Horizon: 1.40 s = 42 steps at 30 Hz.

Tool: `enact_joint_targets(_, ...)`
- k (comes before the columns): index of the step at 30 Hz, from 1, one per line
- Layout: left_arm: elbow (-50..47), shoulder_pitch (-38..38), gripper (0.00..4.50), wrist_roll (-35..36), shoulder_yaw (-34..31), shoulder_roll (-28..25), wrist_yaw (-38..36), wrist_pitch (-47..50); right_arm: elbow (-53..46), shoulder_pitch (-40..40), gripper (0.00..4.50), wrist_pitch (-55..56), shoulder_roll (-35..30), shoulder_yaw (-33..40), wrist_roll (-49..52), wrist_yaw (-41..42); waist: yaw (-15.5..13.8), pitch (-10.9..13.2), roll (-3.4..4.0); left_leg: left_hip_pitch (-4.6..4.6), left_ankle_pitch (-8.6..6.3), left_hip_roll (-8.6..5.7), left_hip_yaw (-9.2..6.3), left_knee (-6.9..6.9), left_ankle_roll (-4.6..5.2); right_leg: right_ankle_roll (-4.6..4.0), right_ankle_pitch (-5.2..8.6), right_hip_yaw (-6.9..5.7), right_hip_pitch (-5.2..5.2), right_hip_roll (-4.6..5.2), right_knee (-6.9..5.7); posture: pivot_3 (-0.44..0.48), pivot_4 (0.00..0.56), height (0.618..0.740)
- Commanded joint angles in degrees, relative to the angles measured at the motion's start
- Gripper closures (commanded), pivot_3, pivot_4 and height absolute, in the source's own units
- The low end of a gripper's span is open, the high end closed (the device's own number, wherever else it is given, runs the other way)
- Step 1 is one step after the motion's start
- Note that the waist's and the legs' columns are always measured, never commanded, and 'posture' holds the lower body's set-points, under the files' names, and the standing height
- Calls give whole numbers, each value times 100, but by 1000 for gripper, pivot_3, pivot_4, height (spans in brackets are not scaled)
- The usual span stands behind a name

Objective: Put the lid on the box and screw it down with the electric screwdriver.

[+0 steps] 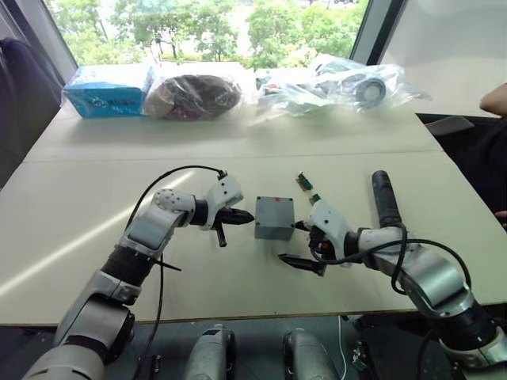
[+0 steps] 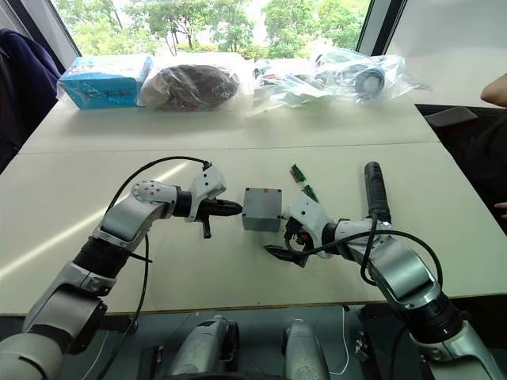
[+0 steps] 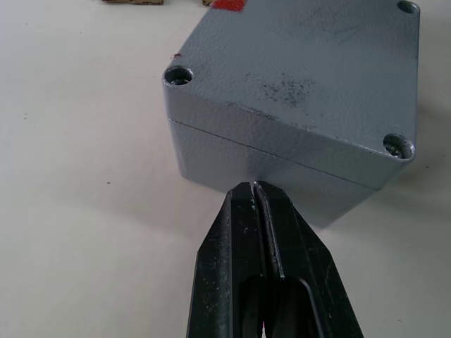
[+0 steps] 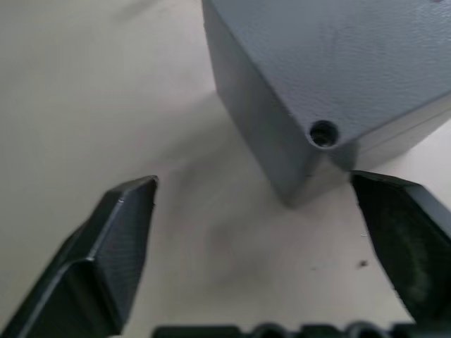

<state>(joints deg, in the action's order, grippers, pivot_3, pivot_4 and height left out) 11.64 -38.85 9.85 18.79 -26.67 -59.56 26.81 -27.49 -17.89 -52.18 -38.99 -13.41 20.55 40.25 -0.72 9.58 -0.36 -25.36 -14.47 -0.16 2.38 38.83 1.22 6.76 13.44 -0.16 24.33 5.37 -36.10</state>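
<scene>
The lid (image 3: 296, 77) sat unscrewed on the box (image 1: 274, 222). Left fingers (image 3: 257, 211), pressed together, touched its side; right fingers (image 4: 127, 211) gaped wide. A nudge could shift the lid.

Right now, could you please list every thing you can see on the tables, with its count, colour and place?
box: one, grey, middle of the near table, between the two grippers.
lid: one, grey, seated on top of the box.
electric screwdriver: one, black, lying on the table right of the box.
small green parts: two, green, just behind the box on its right.
carton: one, blue, far table, left.
plastic bags: several, clear, along the far table; one holds something dark.
person's arm: one, at the right edge.
left gripper: shut, tips at the box's left side.
right gripper: open, at the box's near right corner.
</scene>
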Motion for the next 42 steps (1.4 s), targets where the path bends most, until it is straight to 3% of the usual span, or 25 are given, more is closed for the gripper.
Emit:
enact_joint_targets(1, 88, -255, 4500, -57, -57, 219, 40, -257, -617, 12, 20, -203, 209, 13, 292, -62, 0, 0, 0, 0, 0, 0, -1, 1, 0, 0, 0, -1, -1, 0, 0, 0, 150, 740)
enact_joint_targets(9, 308, -182, 4500, -342, -148, -43, 75, -446, -1167, 152, 20, -593, -173, 589, 499, -61, 2, 0, 0, -1, -1, 0, -7, 3, 1, 0, 0, -2, -2, 0, -1, 0, 150, 740)
enact_joint_targets(16, -404, 360, 4500, -148, -109, -425, -327, -98, -544, 14, 20, -26, -621, 606, 106, 10, 2, 0, -1, 0, -1, 4, -7, 3, 1, -2, 1, -2, -2, 0, 0, 0, 150, 740)
enact_joint_targets(21, -845, 582, 4500, 0, -26, -387, -496, 162, 392, -334, 20, 663, -361, 250, -300, 31, 1, 0, 0, -1, -1, 2, -5, 7, 1, -9, 5, -2, -6, 2, 0, 0, 150, 740)
enact_joint_targets(27, -663, 411, 4500, -77, -77, -135, -264, 160, 951, -589, 20, 1166, -57, -169, -522, 324, 2, 0, 0, -1, -1, -1, -5, 7, 1, -1, 0, -3, -5, 0, -1, 0, 150, 740)
enact_joint_targets(42, -292, 107, 4500, -147, -202, -28, -14, -23, 249, -209, 20, 687, 293, -25, -360, 86, 4, 0, 0, 0, -1, 0, -7, 9, 1, 0, 0, -3, -6, -2, -4, 0, 150, 740)
